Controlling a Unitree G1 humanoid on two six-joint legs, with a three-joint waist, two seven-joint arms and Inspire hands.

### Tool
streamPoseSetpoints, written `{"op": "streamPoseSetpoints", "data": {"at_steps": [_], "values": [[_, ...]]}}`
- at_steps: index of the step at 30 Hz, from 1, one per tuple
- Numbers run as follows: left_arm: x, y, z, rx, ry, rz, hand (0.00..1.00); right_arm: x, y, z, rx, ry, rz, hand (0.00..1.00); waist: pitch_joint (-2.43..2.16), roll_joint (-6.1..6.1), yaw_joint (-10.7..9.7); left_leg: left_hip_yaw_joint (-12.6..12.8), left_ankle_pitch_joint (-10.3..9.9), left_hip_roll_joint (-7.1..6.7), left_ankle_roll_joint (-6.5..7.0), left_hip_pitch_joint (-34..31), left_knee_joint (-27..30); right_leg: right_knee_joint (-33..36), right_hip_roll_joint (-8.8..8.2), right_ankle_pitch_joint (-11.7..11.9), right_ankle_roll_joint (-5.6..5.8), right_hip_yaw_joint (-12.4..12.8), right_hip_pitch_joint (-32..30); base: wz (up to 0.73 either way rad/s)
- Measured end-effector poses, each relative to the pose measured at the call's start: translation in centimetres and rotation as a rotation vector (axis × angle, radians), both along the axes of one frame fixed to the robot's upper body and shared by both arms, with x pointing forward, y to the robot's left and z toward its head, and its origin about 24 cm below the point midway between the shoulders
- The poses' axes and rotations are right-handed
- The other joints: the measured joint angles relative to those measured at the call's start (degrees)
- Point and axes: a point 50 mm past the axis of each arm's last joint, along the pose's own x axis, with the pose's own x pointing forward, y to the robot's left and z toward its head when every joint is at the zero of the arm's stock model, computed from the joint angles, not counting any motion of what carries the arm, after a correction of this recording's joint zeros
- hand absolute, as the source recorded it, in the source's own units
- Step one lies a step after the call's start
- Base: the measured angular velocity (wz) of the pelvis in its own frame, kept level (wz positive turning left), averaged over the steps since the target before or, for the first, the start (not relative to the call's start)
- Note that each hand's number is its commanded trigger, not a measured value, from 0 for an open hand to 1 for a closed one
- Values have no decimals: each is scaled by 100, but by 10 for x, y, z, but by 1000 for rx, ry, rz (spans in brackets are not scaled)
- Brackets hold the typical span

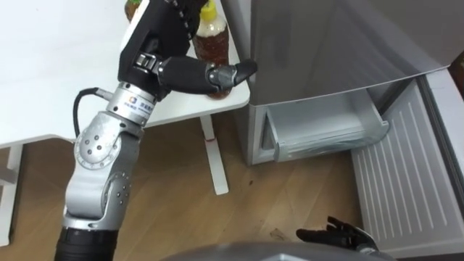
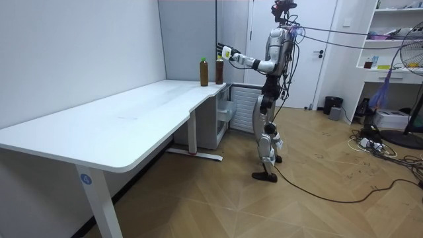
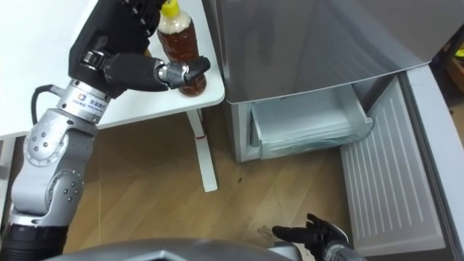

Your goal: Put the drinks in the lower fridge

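Observation:
Two brown drink bottles stand at the corner of the white desk [image 1: 51, 65] next to the fridge. The nearer bottle [image 1: 212, 42] has a yellow cap; the other bottle [image 1: 132, 9] peeks out behind my arm. My left hand [image 1: 190, 72] is at the nearer bottle, its thumb stretched straight across the bottle's lower front and its fingers straight, not closed round it. In the room view this hand [image 2: 227, 51] sits just beside the bottles [image 2: 219, 69]. My right hand [image 1: 339, 234] hangs low over the floor, fingers spread and holding nothing. The lower fridge drawer [image 1: 326, 130] is pulled out.
The grey fridge [image 1: 326, 43] stands right of the desk, its lower door [image 1: 409, 181] swung open to my right. A desk leg [image 1: 214, 159] stands on the wooden floor to the left of the fridge. I stand facing the desk's end and the fridge.

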Motion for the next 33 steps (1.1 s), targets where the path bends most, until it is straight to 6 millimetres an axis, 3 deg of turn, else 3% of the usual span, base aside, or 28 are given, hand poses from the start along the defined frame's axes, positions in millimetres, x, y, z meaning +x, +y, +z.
{"op": "streamPoseSetpoints", "data": {"at_steps": [14,33], "values": [[0,0,1,0,-10,5,0,0,-1,0,-17,9,-4,0,27,-60,-1,3,3,0,4,-5,-4,-2,0,0,0,-3,-7,0],[1,3,4,8,-23,49,0,-1,1,-1,-8,10,-5,0,14,-152,-8,59,3,8,4,-2,-12,-26,-1,0,1,-11,-5,0]]}}
